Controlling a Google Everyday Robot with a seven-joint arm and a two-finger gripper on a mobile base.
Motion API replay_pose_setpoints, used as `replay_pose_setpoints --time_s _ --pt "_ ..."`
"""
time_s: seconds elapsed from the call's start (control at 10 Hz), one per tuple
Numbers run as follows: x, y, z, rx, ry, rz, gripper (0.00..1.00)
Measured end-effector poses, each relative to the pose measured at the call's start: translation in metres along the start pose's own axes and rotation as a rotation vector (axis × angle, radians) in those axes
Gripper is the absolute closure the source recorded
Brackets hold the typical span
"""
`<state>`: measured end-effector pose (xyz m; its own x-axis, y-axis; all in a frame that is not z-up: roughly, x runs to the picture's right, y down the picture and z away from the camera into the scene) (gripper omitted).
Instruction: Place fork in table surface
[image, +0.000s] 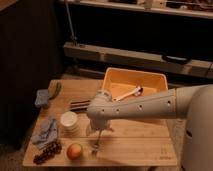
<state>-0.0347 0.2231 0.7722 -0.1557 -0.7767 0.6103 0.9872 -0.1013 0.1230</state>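
Closest to us on the worktop (140, 147) is an apple (75, 151), and I will tell where everything is from that apple. Just left of the apple is a bunch of dark grapes (47, 151). Just right of the apple is the fork (95, 145). It is thin and silvery, and it looks to be down on the wood. One end points at us and the other end runs back under the pincer (98, 132).

The pincer hangs a little behind the apple and to its right. It points down, right over the far end of the fork. Its fingers are spread wide, and I do not think they are squeezing the fork. I cannot tell if they touch it.

I think the fork will be light and hard, and it will not bend or break. But it is smooth metal, so it can slip. It is also thin and lies low, so it is hard to pinch. The best place to hold it is across the middle of the handle, not the pointy end.

Behind the apple stands a white cup (69, 121). Behind the apple and to its left lies a blue cloth (46, 132). Further back from the apple is a dark bar (80, 105). Far behind the apple, to the right, is a yellow bin (150, 82) with a pale spoon (127, 93) in it.
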Motion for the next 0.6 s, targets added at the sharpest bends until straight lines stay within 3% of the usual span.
replay_pose_setpoints --time_s 0.1,0.6 --pt "0.001 -0.002 0.007 -0.012 -0.027 0.01 0.2" --pt "0.0 0.0 0.018 -0.015 -0.081 0.049 0.2"
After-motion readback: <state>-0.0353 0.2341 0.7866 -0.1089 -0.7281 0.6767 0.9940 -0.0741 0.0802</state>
